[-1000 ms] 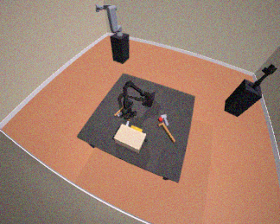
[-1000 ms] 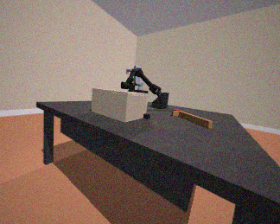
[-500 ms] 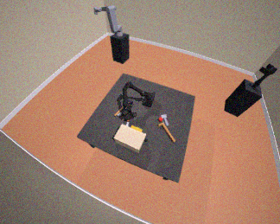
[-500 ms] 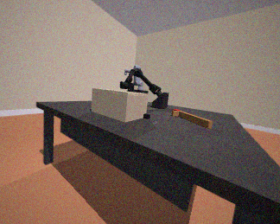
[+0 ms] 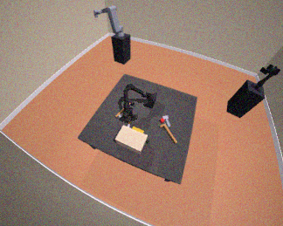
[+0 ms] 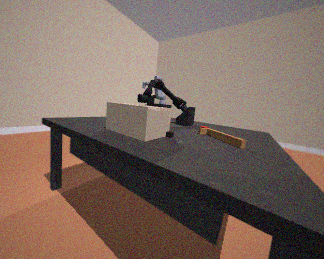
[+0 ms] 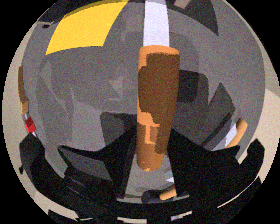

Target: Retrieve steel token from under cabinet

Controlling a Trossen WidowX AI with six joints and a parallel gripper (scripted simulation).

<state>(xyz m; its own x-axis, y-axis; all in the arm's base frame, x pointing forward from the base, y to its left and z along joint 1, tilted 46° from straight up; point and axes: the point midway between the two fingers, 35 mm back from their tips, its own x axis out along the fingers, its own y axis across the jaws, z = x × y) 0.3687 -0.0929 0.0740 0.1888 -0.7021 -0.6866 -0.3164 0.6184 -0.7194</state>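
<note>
The gripper (image 7: 153,178) is clamped on a wooden-handled tool (image 7: 156,110), whose brown shaft runs up the middle of the wrist view and ends in a pale blade-like tip near the top edge. In the top view the gripper (image 5: 129,114) sits just left of centre, hanging over the table (image 5: 178,158) right behind the cabinet (image 5: 131,140), a pale box a little below the middle of the frame. A yellow strip (image 5: 139,131), likely the marked area, shows along the cabinet's upper right edge in that view, and fills the upper left of the wrist view.

The steel token cannot be made out in any view; it is probably under the cabinet, out of sight. A second wooden tool (image 5: 169,133) with a grey head and a small red piece (image 5: 162,120) beside it lies right of centre in the top view, well apart from the arm.

By my judgement the first step is done: a reaching tool is in hand. Left to do: lower it to the cabinet's base, sweep the token out into the yellow zone, set the tool down apart from it, open the fingers and withdraw
</note>
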